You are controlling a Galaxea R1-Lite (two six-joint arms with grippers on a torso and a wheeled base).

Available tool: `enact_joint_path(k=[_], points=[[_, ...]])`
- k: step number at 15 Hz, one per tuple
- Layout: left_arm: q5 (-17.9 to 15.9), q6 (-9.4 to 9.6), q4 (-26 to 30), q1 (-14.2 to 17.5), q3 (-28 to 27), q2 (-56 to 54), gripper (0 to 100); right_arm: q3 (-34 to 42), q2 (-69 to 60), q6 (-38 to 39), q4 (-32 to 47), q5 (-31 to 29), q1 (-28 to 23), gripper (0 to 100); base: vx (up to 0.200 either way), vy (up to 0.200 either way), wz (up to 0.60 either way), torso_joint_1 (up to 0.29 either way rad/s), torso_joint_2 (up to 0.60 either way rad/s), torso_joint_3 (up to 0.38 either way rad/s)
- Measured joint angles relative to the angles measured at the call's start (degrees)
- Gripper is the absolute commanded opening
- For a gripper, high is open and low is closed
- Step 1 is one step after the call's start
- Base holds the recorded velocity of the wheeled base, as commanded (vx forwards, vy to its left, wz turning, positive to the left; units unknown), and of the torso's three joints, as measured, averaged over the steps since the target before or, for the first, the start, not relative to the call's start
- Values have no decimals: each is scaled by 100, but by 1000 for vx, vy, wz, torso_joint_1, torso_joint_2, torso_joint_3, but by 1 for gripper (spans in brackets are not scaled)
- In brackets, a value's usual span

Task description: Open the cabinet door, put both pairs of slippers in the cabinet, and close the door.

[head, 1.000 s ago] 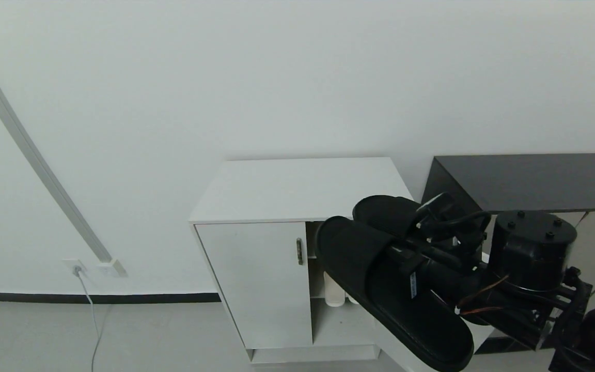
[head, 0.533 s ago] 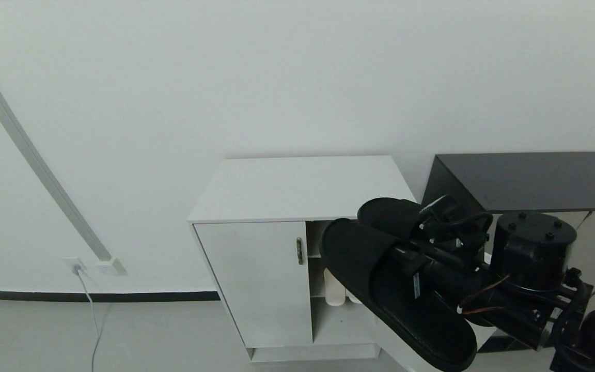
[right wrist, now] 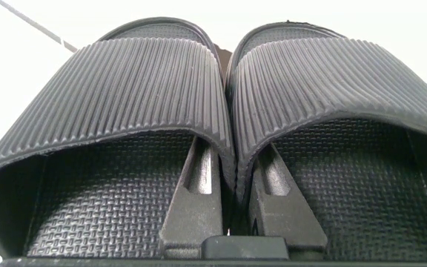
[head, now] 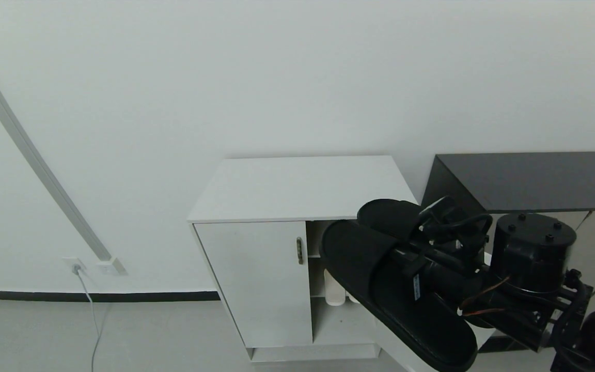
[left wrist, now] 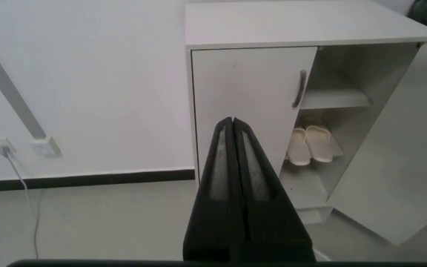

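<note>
The black slippers [head: 395, 279] hang at four o'clock in the head view, toes toward ten o'clock, the right gripper [right wrist: 230, 185] clenched on their touching inner straps. The cabinet [head: 297, 188] opening lies at nine o'clock of them, white slippers [left wrist: 313, 142] inside. Left gripper [left wrist: 233, 170] clenched, empty. Likely risk: toes catching the shelf [left wrist: 336, 96] edge, or shoving the white pair

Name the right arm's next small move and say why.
Probably ease the black slippers toward the open side of the cabinet: the right gripper holds both, the door is already open, and the white pair sits inside with bare space below.
</note>
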Motion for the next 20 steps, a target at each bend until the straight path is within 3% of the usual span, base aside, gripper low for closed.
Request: enact_joint_path(k=[11, 20], points=[[9, -2, 2, 0, 0, 0, 0, 72, 0, -140, -22, 24, 4, 0, 0, 0, 0, -160, 369, 203], [9, -10, 2, 0, 0, 0, 0, 83, 0, -140, -24, 24, 4, 0, 0, 0, 0, -218, 538, 314]])
